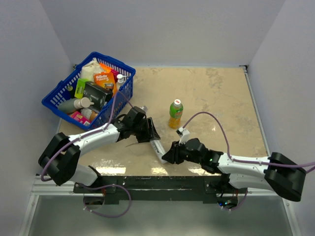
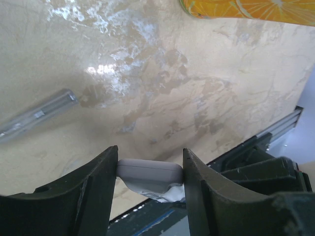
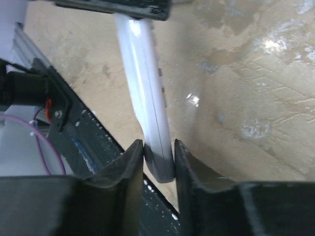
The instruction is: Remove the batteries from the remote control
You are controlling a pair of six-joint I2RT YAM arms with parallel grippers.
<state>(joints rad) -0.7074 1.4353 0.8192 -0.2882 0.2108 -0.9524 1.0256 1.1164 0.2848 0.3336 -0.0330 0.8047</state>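
Showing the remote control lifted off the table at the lower centre of the overhead frame, held at both ends. The left gripper is clamped on the upper end, its fingers pressing the white casing from either side. The right gripper is closed on the lower end in the same way.

No batteries appear in any view, on the table or in the remote. The dark recess is not on the faces shown, so whether the compartment is open cannot be told. Unloading is therefore judged barely begun: the remote is secured, and the cells are yet to be exposed and taken out.

The table is a glossy beige marbled slab with bright glare patches, enclosed by plain white walls. A blue basket of groceries sits at upper left, a green bottle stands near centre, and a grey stick lies flat at left in the left wrist view.
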